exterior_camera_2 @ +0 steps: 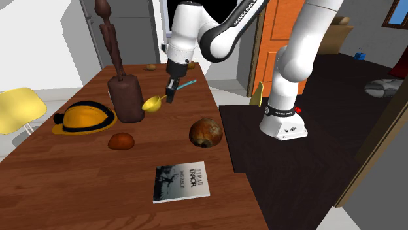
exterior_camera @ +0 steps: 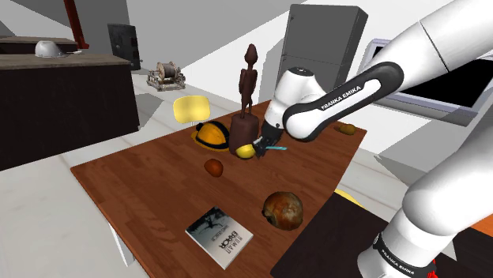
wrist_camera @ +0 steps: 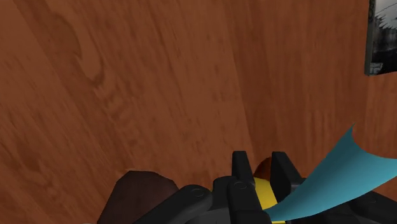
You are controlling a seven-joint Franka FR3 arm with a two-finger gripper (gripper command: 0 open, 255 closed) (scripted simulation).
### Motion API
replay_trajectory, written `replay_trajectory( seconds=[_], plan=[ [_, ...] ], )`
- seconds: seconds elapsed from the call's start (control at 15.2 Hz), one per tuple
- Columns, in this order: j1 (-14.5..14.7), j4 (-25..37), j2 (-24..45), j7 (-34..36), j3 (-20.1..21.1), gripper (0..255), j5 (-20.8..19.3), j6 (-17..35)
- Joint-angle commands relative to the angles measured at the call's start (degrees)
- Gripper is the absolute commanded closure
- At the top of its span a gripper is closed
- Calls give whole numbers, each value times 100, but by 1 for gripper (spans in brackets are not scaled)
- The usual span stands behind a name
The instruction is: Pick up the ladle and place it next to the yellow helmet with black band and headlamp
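Note:
The ladle has a yellow bowl (exterior_camera: 247, 150) (exterior_camera_2: 153, 103) and a teal handle (exterior_camera_2: 187, 84) (wrist_camera: 337, 175). My gripper (exterior_camera: 265, 146) (exterior_camera_2: 171, 95) (wrist_camera: 261, 168) is shut on it near the bowel end of the handle, just above the wooden table (exterior_camera: 142, 189) (exterior_camera_2: 78, 189). The bowl hangs close beside the dark base of a brown statue (exterior_camera: 247, 107) (exterior_camera_2: 124, 95). The yellow helmet with black band (exterior_camera: 210, 134) (exterior_camera_2: 85, 118) lies on the table on the other side of that statue base from the gripper.
A small brown lump (exterior_camera: 213, 167) (exterior_camera_2: 121, 140), a round brown ball (exterior_camera: 283, 209) (exterior_camera_2: 206, 131) and a book (exterior_camera: 219, 234) (exterior_camera_2: 181, 181) lie nearer the table's front. A yellow chair (exterior_camera: 190, 108) (exterior_camera_2: 19, 108) stands beyond the helmet.

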Motion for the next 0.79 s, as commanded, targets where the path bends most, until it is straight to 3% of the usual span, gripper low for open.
replay_trajectory(
  seconds=[0.0,0.73],
  plan=[
    [-142,177,204,-329,-216,255,-39,26],
    [-769,1677,1563,-1712,-981,255,-89,-132]
  ],
)
